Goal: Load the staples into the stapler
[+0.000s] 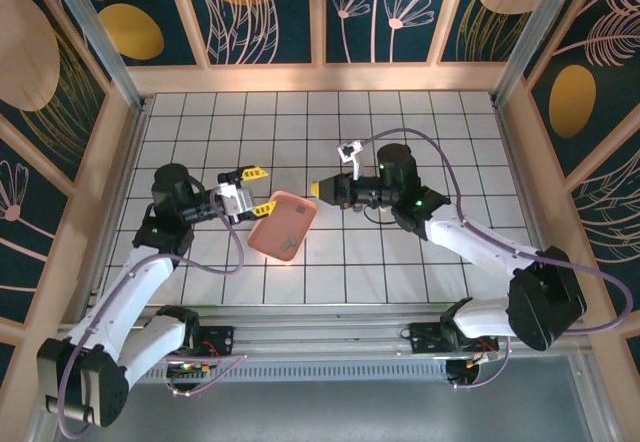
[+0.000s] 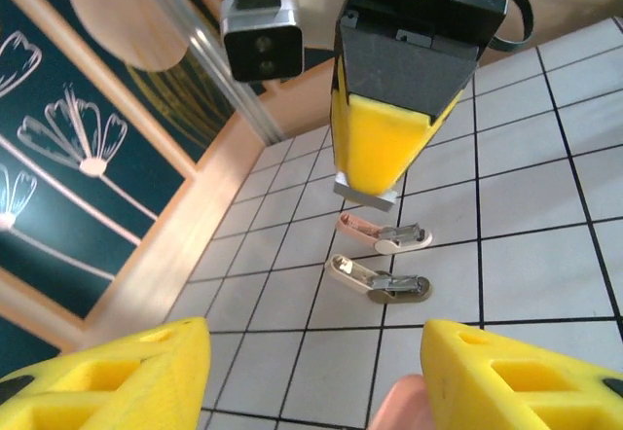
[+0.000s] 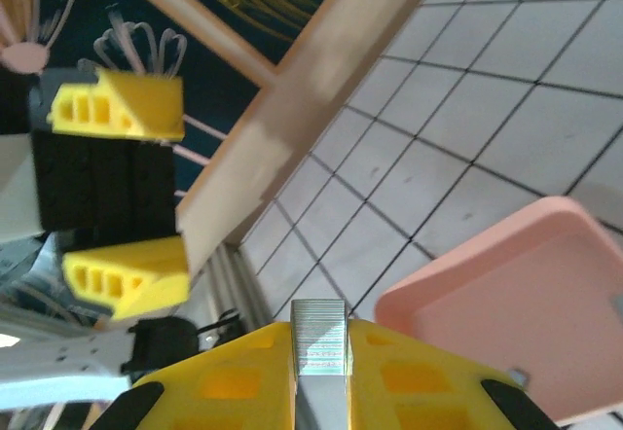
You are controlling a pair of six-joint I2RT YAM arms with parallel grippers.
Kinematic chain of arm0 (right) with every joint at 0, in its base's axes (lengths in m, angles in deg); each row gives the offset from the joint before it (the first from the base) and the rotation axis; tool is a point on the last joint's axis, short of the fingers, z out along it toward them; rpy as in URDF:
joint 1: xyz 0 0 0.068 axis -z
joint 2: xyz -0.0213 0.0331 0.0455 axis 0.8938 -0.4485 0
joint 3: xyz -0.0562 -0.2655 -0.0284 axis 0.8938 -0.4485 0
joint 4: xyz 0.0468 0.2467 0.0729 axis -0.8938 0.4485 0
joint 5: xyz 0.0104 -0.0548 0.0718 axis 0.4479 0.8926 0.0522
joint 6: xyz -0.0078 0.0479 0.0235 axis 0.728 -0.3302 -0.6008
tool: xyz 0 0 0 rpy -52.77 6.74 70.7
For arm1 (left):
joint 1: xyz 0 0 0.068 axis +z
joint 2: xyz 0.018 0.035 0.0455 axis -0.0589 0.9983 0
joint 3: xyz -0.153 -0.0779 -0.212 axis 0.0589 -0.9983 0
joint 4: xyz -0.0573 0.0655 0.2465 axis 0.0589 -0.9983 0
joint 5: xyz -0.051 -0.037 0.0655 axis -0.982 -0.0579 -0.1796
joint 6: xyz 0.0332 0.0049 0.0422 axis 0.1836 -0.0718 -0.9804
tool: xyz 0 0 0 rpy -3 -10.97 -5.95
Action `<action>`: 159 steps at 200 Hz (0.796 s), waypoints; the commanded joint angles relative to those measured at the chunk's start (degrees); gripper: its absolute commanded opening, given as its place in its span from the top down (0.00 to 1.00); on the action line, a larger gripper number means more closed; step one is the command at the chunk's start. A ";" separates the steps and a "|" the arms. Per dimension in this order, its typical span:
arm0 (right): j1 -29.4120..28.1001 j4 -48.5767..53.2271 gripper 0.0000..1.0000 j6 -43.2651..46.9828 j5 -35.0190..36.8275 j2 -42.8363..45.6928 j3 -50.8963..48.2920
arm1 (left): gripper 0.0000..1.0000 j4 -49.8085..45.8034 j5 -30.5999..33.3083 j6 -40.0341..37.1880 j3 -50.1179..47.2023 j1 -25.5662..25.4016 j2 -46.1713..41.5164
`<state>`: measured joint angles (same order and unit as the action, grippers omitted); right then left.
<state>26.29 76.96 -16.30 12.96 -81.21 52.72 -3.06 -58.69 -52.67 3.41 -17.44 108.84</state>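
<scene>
staples [image 3: 319, 338] are up in the air, folks, and not in the stapler [image 2: 384, 237] yet: a neat grey strip, pinched flat between the yellow tips of the right gripper [image 2: 375, 158]. taking it from the left, the left gripper [image 2: 310, 352] hangs high over the tiles [image 1: 400, 112] with its yellow fingers [image 2: 127, 376] set apart and nothing between them that i can see. a bit of pink pokes in at the bottom of its own view. just beside it, moving right, sits the pink tray [image 1: 290, 217], tilted across the grid lines. there's a tiny grey speck [image 3: 516, 377] near its edge, too small to call. on to the right arm, reaching in over the far corner of the tray, jaws closed tight on that strip, which sticks out past the tips. below it on the tiles lie two small pale pink pieces with metal rails, side by side. i take them for the stapler, though whether that's one body opened up or two separate ones i can't tell. so the score as i read it: pickup done, strip in hand and carried close. what's left is the fiddly part, lining the strip up with the rail, sliding it in and closing up.
</scene>
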 commanded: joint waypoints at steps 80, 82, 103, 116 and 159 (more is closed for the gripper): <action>0.17 -13.46 0.80 -4.92 -13.90 -3.22 -1.00 | 0.40 -8.11 -9.22 -15.23 8.83 -5.49 8.29; 0.15 -13.61 0.80 -4.98 -13.97 -3.25 -0.98 | 0.41 -8.20 -9.30 -15.23 8.84 -5.57 8.34; 0.01 -14.75 0.80 -5.04 -14.51 -3.66 -0.89 | 0.41 -8.26 -9.53 -15.23 8.98 -6.28 8.96; -0.05 -15.13 0.80 -5.00 -14.69 -3.88 -0.92 | 0.42 -8.20 -9.83 -15.10 9.10 -6.66 9.31; -0.45 -17.06 0.80 -5.69 -15.91 -4.92 -0.72 | 0.42 -7.35 -10.84 -14.37 9.55 -6.94 10.31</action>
<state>26.23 63.70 -21.35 -0.72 -85.28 51.91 -10.23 -66.62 -65.98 11.08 -24.04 118.41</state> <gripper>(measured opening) 0.198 0.576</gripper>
